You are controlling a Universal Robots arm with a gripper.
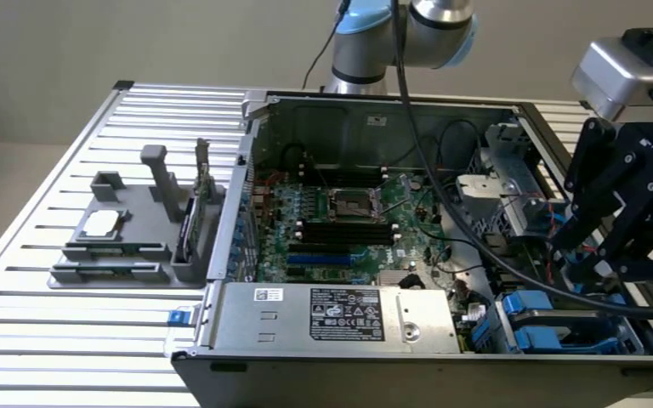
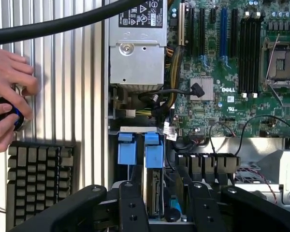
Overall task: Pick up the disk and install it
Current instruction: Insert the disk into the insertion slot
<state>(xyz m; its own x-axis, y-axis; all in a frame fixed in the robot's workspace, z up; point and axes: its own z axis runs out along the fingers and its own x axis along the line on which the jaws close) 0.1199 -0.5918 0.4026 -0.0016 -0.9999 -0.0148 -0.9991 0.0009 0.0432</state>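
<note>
An open computer case lies on a slatted metal table. The robot's hand hangs over the drive bay at the case's end on the exterior view's right. From the wrist camera, its two black fingers stand apart and grip nothing. The disk stands on edge in the bay between them. It is just beside one finger, and whether they touch I cannot tell; it is clear of the other. Its blue frame tab points toward the silver power-supply box. The green motherboard lies beside the bay.
</note>
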